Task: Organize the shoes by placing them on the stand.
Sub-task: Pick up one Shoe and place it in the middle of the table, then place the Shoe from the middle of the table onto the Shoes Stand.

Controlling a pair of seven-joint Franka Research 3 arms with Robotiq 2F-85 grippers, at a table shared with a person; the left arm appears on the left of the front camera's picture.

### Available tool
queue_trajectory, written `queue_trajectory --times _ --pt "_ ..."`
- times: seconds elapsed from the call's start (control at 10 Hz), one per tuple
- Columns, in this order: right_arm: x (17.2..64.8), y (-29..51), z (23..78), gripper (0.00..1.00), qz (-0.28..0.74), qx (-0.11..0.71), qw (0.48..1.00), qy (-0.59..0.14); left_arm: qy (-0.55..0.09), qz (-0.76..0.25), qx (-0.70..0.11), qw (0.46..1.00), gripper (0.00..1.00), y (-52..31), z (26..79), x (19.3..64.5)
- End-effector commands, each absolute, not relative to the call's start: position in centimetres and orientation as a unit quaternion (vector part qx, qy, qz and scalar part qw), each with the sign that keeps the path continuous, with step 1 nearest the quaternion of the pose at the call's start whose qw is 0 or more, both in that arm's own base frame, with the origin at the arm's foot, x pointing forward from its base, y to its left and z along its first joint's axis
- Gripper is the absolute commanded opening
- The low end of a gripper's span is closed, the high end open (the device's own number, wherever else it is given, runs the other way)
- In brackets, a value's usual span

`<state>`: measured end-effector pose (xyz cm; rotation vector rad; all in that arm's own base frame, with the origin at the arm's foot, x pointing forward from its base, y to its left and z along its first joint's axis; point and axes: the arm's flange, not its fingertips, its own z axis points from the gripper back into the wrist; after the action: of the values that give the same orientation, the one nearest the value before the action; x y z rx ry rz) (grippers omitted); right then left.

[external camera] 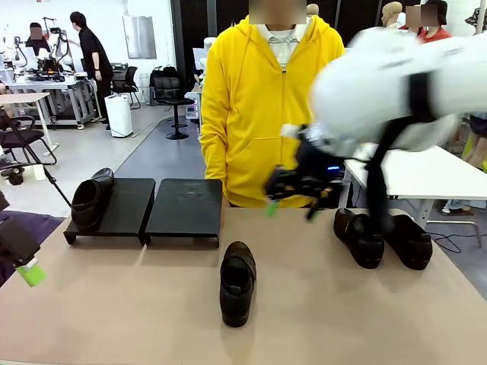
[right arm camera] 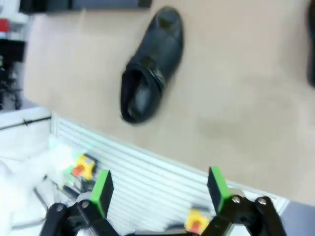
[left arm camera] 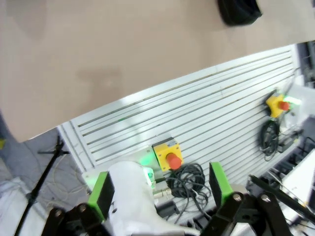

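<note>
The stand has two low black trays [external camera: 185, 209] at the table's far left. One black shoe [external camera: 91, 199] lies on the left tray. A second shoe [external camera: 237, 283] lies alone mid-table, and it appears in the right wrist view as the shoe [right arm camera: 150, 91] beyond the fingers. Two more shoes [external camera: 359, 237] [external camera: 409, 240] sit side by side at the right. My right gripper [external camera: 294, 207] hovers blurred above the table between the lone shoe and that pair; its jaws [right arm camera: 160, 189] are open and hold nothing. My left gripper [external camera: 27, 266] hangs off the table's left edge, open [left arm camera: 160, 189] and empty.
A person in a yellow hoodie [external camera: 259, 99] stands at the far edge behind the stand. The tan table [external camera: 137, 304] is bare at front left and front right. Below the near edge are slatted panels, cables and yellow emergency-stop boxes [left arm camera: 167, 156].
</note>
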<state>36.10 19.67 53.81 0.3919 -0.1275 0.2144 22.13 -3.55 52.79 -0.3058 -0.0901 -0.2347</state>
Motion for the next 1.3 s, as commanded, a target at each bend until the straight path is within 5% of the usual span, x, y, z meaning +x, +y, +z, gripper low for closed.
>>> queue_trajectory --times 0.0,0.4,1.2 --pt "33.1 9.8 54.1 1.0 0.107 0.226 0.966 -0.063 -0.048 -0.121 -0.155 0.979 1.0 -3.4 52.9 22.3" --pt "25.2 -1.1 51.6 1.0 0.048 0.299 0.944 -0.129 -0.048 -0.121 -0.155 0.979 1.0 -3.4 52.9 22.3" --pt "26.7 -1.3 53.0 1.0 0.05 0.292 0.949 -0.109 -0.048 -0.121 -0.155 0.979 1.0 -3.4 52.9 22.3"
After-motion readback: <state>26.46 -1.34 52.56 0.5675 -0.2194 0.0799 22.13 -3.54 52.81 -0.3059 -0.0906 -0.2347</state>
